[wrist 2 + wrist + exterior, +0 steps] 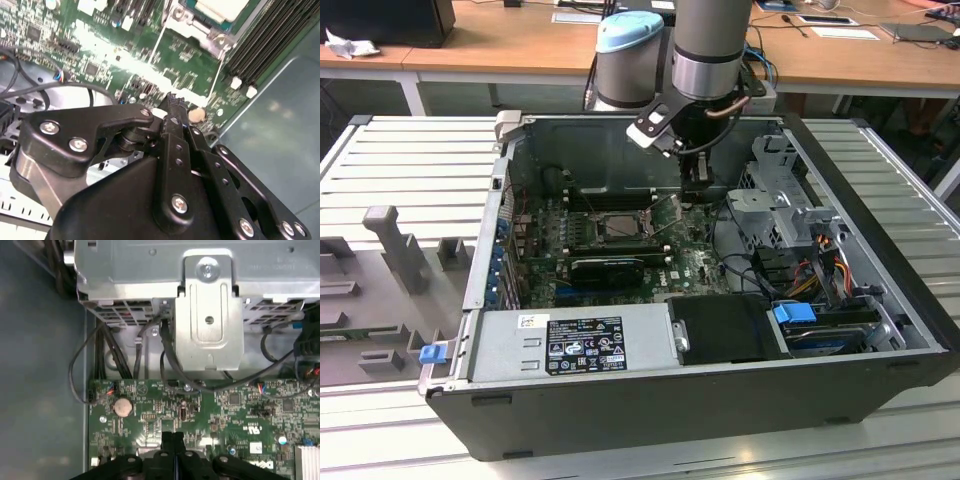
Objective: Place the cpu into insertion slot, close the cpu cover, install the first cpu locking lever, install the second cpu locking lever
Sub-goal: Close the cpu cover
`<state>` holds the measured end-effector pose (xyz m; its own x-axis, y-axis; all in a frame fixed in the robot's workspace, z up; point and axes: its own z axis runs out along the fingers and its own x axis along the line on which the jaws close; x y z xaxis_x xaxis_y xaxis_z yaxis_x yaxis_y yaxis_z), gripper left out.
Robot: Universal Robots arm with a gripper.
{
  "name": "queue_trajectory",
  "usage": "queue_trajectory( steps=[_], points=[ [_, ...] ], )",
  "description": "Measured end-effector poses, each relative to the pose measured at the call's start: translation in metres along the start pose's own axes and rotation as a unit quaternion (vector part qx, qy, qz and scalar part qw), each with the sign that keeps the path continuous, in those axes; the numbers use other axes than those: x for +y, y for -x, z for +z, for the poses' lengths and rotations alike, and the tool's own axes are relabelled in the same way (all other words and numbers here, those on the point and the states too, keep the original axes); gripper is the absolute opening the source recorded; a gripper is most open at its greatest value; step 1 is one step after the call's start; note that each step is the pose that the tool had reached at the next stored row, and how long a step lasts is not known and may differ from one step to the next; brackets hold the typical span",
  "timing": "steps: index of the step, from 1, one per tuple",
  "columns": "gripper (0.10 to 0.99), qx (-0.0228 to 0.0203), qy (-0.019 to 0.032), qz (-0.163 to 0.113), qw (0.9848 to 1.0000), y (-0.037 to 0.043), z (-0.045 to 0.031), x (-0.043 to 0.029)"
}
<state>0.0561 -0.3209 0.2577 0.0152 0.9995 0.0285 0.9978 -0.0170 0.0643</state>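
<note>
The insertion slot (620,226) sits mid-board inside the open computer case, ringed by green circuit board. In the second wrist view the silver cpu cover (199,29) appears to lie flat on the slot, with the pale face of the cpu (220,7) showing in its window. Two thin wire levers (156,47) stick out from the slot, unlatched. My gripper (698,182) hangs over the board toward the exterior view's right of the slot, apart from it. Its fingertips (172,100) are shut with nothing between them, and they also meet in the first wrist view (175,438).
A silver drive cage (782,190) and loose cables (170,360) stand just beyond the gripper. Black memory slots (270,40) flank the socket. A black expansion card (608,266) and the power supply (570,345) lie nearer the case front. A coin battery (123,406) sits close to the fingertips.
</note>
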Motion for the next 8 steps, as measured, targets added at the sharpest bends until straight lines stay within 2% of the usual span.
queue_trajectory(
  steps=[3, 6, 8],
  points=[
    [0.106, 0.0000, -0.0006, 0.000, 1.0000, 0.0000, 0.0037, 0.0071],
    [0.106, 0.0000, -0.0010, 0.000, 1.0000, 0.0003, 0.0148, 0.0078],
    [0.106, -0.0002, -0.0043, 0.000, 1.0000, 0.0003, 0.0170, 0.0078]
  ],
)
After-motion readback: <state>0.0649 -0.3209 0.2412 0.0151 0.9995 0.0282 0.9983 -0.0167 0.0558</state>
